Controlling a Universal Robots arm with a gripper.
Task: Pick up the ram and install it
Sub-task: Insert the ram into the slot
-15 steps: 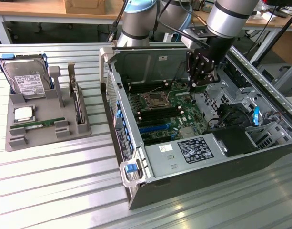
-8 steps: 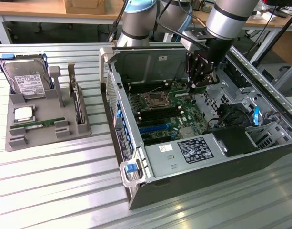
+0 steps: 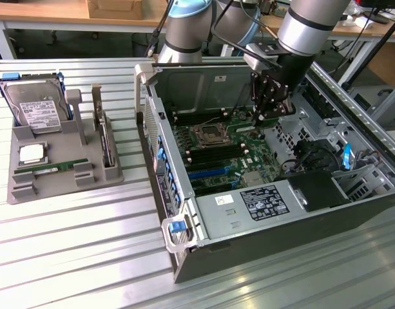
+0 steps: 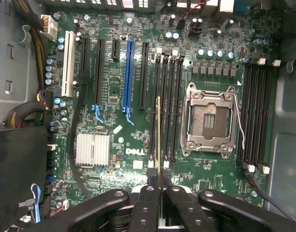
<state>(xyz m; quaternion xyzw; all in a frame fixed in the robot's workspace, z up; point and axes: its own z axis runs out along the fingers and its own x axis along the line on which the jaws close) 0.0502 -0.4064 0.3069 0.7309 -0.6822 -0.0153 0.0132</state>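
The gripper (image 4: 159, 192) is clamped on the ram (image 4: 159, 140), its black fingers (image 4: 147, 203) pressed flat against the stick's two long faces. In the exterior view the gripper (image 3: 261, 116) hangs in the upper right of the frame, inside the open case (image 3: 249, 212). In the wrist view the ram stands on edge over the bank of slots (image 4: 166, 87) just beside the empty socket (image 4: 209, 118).

The ram looks light, thin and stiff, and it is probably fragile. The chips and contact edge would not take scraping, and a sideways push could flex or crack the board. The grip on the flat faces near the upper edge, about mid-length, seems right (it keeps the contact edge free and lets force go straight down).

The ram appears edge-on as a thin line, so its chips and sticker cannot be made out. I cannot tell whether its lower edge touches a slot or hovers above one, nor exactly which slot it lines up with. The slot latches are too small to read as open or closed. In the exterior view the fingers cover only a small middle part of the stick.

The slots sit on the green board (image 4: 114, 72). At the exterior view's left a grey tray (image 3: 29, 193) holds a second ram (image 3: 52, 168), a drive (image 3: 36, 109) and a processor (image 3: 31, 153).
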